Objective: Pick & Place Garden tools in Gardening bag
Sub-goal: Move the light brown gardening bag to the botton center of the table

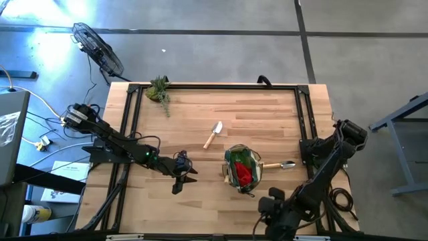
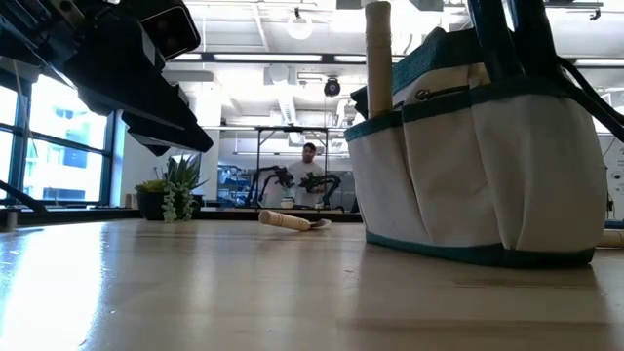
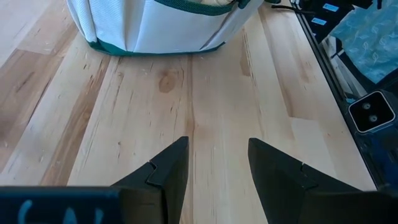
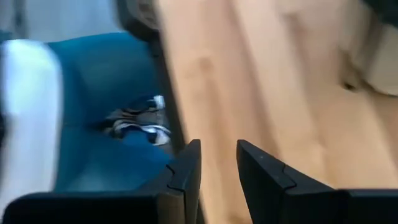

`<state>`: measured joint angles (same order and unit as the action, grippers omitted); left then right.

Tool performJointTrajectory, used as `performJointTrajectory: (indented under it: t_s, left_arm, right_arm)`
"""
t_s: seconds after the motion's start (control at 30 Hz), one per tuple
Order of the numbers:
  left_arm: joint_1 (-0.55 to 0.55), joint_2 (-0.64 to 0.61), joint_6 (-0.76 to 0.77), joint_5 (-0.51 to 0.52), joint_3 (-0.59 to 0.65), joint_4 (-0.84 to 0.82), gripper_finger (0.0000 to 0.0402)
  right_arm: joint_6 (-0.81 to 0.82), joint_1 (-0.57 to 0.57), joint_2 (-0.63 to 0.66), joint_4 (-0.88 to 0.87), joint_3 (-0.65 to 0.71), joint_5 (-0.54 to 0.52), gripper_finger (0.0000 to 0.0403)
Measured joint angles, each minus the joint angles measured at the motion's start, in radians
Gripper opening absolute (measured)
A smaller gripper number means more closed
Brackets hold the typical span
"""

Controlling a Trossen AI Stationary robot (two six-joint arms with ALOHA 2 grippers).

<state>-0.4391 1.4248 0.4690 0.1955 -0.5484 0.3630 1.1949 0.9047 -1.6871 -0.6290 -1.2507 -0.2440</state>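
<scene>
On the table (image 1: 200,120), the bag (image 1: 242,169) stood near my right side, red piece inside. One trowel (image 1: 212,134) lay mid-table, another (image 1: 279,165) touching the bag. My left pincer (image 1: 184,175) hovered spread, empty; right pincer (image 4: 217,163) spread at the table's edge.

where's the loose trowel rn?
In the high view the trowel lies flat on the table near its middle, just up-left of the gardening bag and apart from it, between the plant and the bag.
</scene>
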Motion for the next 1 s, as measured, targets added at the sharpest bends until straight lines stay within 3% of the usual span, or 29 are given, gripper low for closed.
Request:
performJointTrajectory:
  t_s: [0.33,0.6,0.77,1.0]
  left_arm:
    - [0.0,0.0,0.0,0.026,0.0,-0.003,0.0161]
    - [0.0,0.021,0.0,0.031,0.001,-0.017,0.0161]
    - [0.0,0.089,0.008,0.035,0.002,0.008,0.0161]
    - [0.0,0.206,0.01,0.021,0.0,0.122,0.0161]
  right_arm:
    - [0.146,0.0,-0.001,-0.225,0.0,-0.05,0.0093]
    - [0.148,0.002,-0.001,-0.259,0.0,-0.098,0.0093]
    - [0.182,0.002,-0.003,-0.311,0.0,-0.118,0.0093]
    - [0.252,-0.01,-0.003,-0.395,0.047,-0.225,0.0093]
